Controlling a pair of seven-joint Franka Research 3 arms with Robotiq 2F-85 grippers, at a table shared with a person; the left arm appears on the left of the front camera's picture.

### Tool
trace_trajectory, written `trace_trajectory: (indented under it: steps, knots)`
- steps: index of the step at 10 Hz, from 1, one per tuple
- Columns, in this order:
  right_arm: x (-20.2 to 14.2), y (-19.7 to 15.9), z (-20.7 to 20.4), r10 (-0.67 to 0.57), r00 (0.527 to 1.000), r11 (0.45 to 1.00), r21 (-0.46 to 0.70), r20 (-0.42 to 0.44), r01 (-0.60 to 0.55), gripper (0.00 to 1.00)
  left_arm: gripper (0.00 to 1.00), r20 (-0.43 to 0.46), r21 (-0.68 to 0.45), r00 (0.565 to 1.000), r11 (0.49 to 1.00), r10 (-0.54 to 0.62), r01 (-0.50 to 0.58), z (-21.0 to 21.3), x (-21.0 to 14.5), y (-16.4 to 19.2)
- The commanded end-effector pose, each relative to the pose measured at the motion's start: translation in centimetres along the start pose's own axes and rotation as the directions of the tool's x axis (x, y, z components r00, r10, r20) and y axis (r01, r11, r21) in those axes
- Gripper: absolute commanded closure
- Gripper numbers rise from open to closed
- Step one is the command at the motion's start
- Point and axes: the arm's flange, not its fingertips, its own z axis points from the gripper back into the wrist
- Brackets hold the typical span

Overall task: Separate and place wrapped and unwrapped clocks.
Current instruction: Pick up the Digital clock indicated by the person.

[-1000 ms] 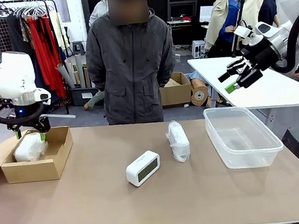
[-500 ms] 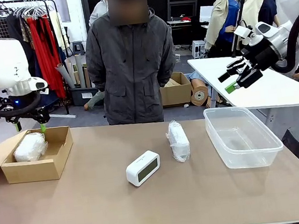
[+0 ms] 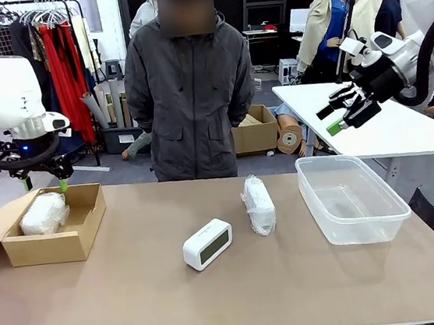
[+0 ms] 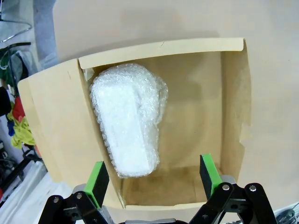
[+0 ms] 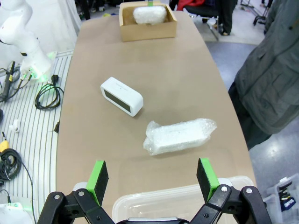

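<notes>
- Brown tabletop [image 3: 138,297] with a person in a grey jacket [image 3: 190,95] standing at its far side.
- One bubble-wrapped clock [image 3: 42,214] lies inside the open cardboard box [image 3: 50,246] at the table's left end.
- The left gripper [image 3: 44,184] hovers just above that box, jaws spread wide, holding nothing.
- A second wrapped clock [image 3: 258,202] lies on the table near the middle.
- The bare white digital clock [image 3: 208,243] stands just beside it, nearer the robot.
- The clear plastic tub [image 3: 366,230] sits to the right.
- The right gripper [image 3: 331,118] hangs high above the tub, jaws apart and empty.
</notes>
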Motion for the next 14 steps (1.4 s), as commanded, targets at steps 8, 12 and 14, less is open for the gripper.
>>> trace_trajectory:
  steps: [8, 12, 14]
  knots:
    - [0.1, 0.1, 0.0, 0.002, 1.000, 1.000, -0.003, 0.000, -0.002, 0.00, 0.00, 0.030, -0.345, 0.847, 0.790, -0.531, 0.508, 4.0, -1.6, -0.3]
    - [0.1, 0.1, 0.0, 0.002, 1.000, 1.000, -0.003, 0.000, -0.002, 0.00, 0.00, 0.428, -0.304, 0.420, 0.310, -0.800, 0.901, 9.1, -3.6, -0.9]
    - [0.1, 0.1, 0.0, 0.002, 1.000, 1.000, -0.003, 0.000, -0.002, 0.00, 0.00, 0.594, -0.228, 0.211, 0.089, -0.777, 0.970, 11.3, -4.0, -0.2]
